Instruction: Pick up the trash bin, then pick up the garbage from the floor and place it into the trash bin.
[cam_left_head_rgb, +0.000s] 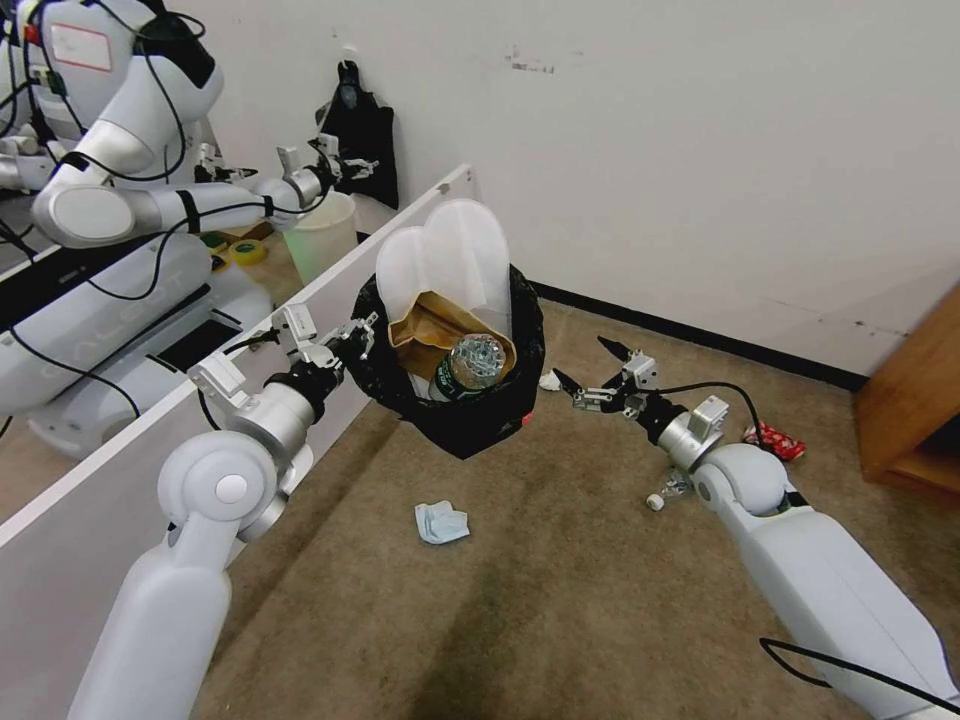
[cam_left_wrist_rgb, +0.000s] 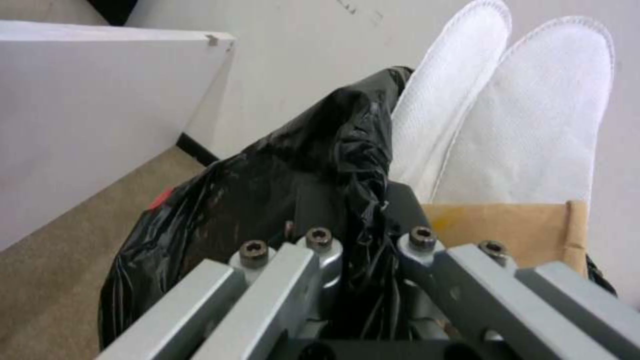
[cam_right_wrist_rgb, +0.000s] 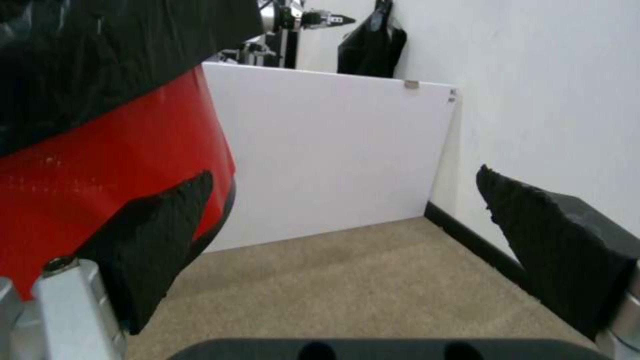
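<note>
Trash bin (cam_left_head_rgb: 455, 400) held off the floor (cam_left_head_rgb: 520, 600) at scene centre, left gripper (cam_left_head_rgb: 352, 338) clamped on its left rim, jaws closed over the bunched black bag liner (cam_left_wrist_rgb: 313, 165). Bin tilted, mouth facing the camera in the head view; red wall of the bin shows below the liner in the right wrist view (cam_right_wrist_rgb: 100, 165). Contents visible: two flat white slippers (cam_left_head_rgb: 450, 265) standing upright out of the far side, brown paper bag (cam_left_head_rgb: 435, 325) in front of them, clear bottle (cam_left_head_rgb: 472, 362) with green label lying on top. Right gripper (cam_left_head_rgb: 590, 375) just right of the bin, level with its lower part, jaws wide apart and holding nothing; one black finger pad (cam_right_wrist_rgb: 153, 240) lies close beside the red wall, contact cannot be told. On the carpet: pale blue mask (cam_left_head_rgb: 441, 522) near, below the bin; white paper wad (cam_left_head_rgb: 549, 380) between bin and right gripper; clear bottle (cam_left_head_rgb: 668, 492) partly hidden under the right arm; crushed red item (cam_left_head_rgb: 775, 440) further right, near the wooden furniture (cam_left_head_rgb: 915, 400). White partition board (cam_left_head_rgb: 130, 470) runs along the left.
</note>
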